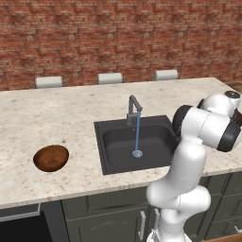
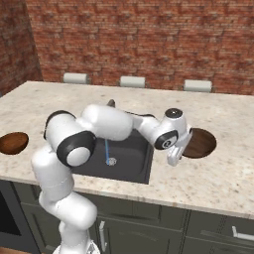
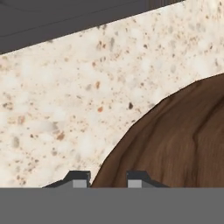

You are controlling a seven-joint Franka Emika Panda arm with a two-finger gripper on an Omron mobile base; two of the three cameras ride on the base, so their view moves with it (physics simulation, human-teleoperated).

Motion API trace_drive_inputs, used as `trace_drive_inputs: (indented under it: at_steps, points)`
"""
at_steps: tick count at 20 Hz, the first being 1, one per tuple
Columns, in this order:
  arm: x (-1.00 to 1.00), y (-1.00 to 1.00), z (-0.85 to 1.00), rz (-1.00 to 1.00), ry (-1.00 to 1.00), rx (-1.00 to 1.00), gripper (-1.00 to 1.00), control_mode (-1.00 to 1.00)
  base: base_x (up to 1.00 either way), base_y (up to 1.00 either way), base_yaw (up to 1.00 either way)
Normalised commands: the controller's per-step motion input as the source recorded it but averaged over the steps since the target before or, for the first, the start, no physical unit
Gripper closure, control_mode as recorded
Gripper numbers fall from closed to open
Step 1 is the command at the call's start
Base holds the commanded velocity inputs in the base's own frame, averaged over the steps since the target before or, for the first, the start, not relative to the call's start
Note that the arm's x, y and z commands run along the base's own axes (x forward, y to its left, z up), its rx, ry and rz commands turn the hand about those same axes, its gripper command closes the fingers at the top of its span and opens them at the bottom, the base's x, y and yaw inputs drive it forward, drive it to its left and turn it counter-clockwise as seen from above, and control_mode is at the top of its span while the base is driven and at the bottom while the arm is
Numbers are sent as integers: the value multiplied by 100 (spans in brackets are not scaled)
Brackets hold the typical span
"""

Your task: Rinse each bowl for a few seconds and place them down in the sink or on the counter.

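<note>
One dark wooden bowl (image 2: pixel 201 143) rests on the beige counter (image 2: pixel 218 173) just right of the black sink (image 2: pixel 134 161). My gripper (image 2: pixel 172 161) reaches down at this bowl's near-left edge. In the hand view the bowl (image 3: pixel 175 140) fills the lower right, and its rim runs between the two narrowly set tips of the gripper (image 3: pixel 108 180), which is open around it. A second bowl (image 1: pixel 51 158) (image 2: pixel 13 143) sits on the counter (image 1: pixel 47 113) far left of the sink (image 1: pixel 113 142).
Water (image 1: pixel 137 134) streams from the grey faucet (image 1: pixel 133 108) onto the drain (image 1: pixel 137 153). Three pale stool tops (image 1: pixel 110 78) line the counter's far edge before a brick wall. The counter's front edge runs close below the right-hand bowl.
</note>
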Motion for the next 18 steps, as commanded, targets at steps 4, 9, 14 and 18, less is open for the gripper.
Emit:
trace_drive_inputs:
  at_steps: [4, 9, 14, 18]
  points:
    - [-32, 27, 61, 33, 1, -10, 100, -100, 0, 0, 0]
    - [-7, 14, 62, 31, 10, -5, 100, -100, 0, 0, 0]
    - [-5, 9, 32, 33, 21, -1, 100, -100, 0, 0, 0]
    - [-6, 5, 2, 33, 25, 0, 100, -100, 0, 0, 0]
